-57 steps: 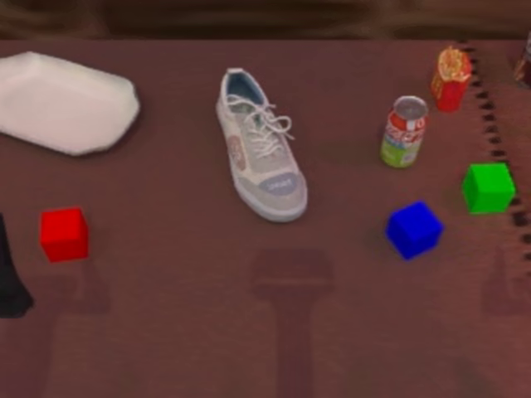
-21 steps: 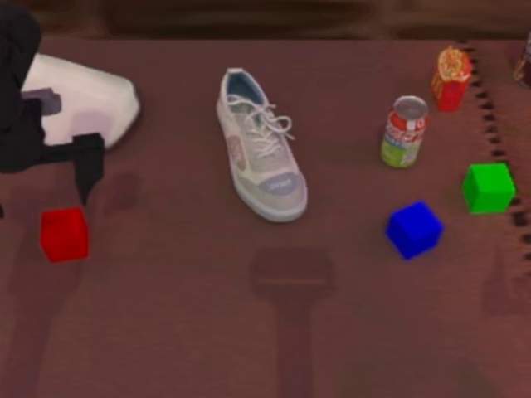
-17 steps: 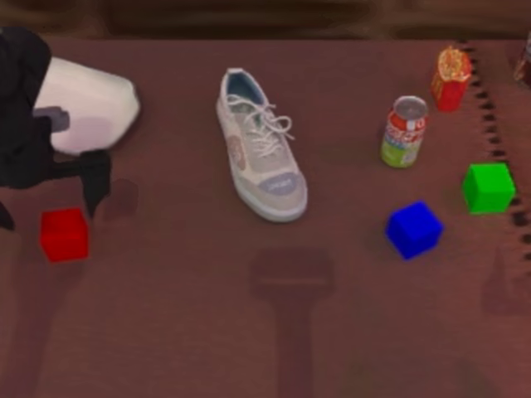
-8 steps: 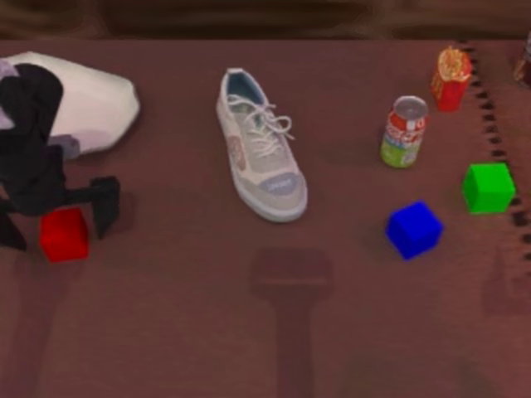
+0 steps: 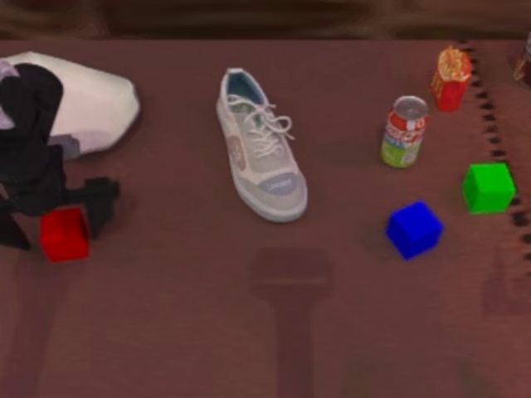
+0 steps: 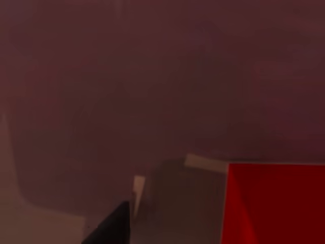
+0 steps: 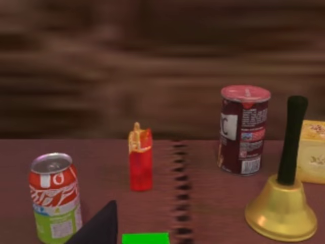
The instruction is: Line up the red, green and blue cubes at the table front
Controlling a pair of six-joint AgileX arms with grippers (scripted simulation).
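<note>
Reaching for the red cube point(image 5: 64, 235), our left gripper point(image 5: 56, 220) straddled it wide open, gripping nothing; closing looked next.

White tray point(image 5: 99, 99) crowds the left claw point(image 5: 56, 217); front bare.

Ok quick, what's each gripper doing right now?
Left gripper: open, fingers either side of the small matte red cube, not gripping it yet.
Right gripper: not in the top view; state cannot be told.

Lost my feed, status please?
Left gripper open, straddling red cube. Right arm out of top view. Green cube, blue cube untouched. Nothing blocking.
</note>
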